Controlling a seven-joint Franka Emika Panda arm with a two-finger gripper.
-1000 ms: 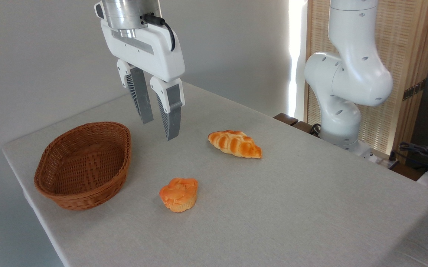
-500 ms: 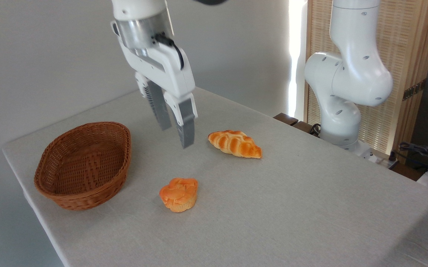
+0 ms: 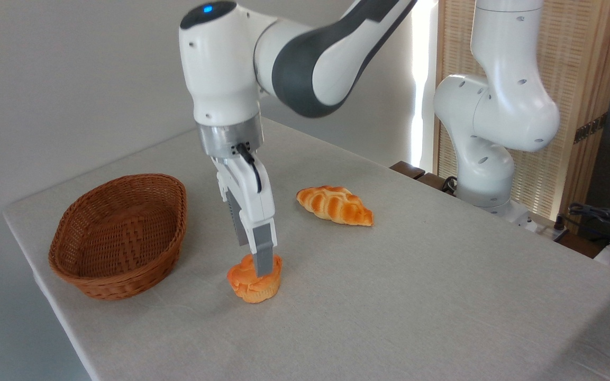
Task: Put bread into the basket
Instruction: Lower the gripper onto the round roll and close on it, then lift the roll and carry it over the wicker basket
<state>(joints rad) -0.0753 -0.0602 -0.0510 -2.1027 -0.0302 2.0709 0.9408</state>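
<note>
The bread (image 3: 251, 284), a small round bun with a glossy orange top and paler base, sits on the table in front of the middle. My gripper (image 3: 254, 260) has come down onto it from above and stands open. The near finger (image 3: 263, 253) lies over the bun's top right side. The far finger shows behind and to the left of the near one, its tip level with the bun's back. The bun rests on the cloth, not lifted. The brown wicker basket (image 3: 125, 281) stands to the left, with nothing inside it.
A longer braided orange loaf (image 3: 335, 205) lies behind and right of the bun. The arm's white base (image 3: 487, 132) rises at the back right edge of the table. The table's left edge runs close to the basket. Cables and gear sit at the far right.
The gripper has dropped and shifted toward the front, from hovering above the table's middle to straddling the bun. The wrist has turned, so the fingers now appear nearly in line. Bun, loaf and basket have not moved.
</note>
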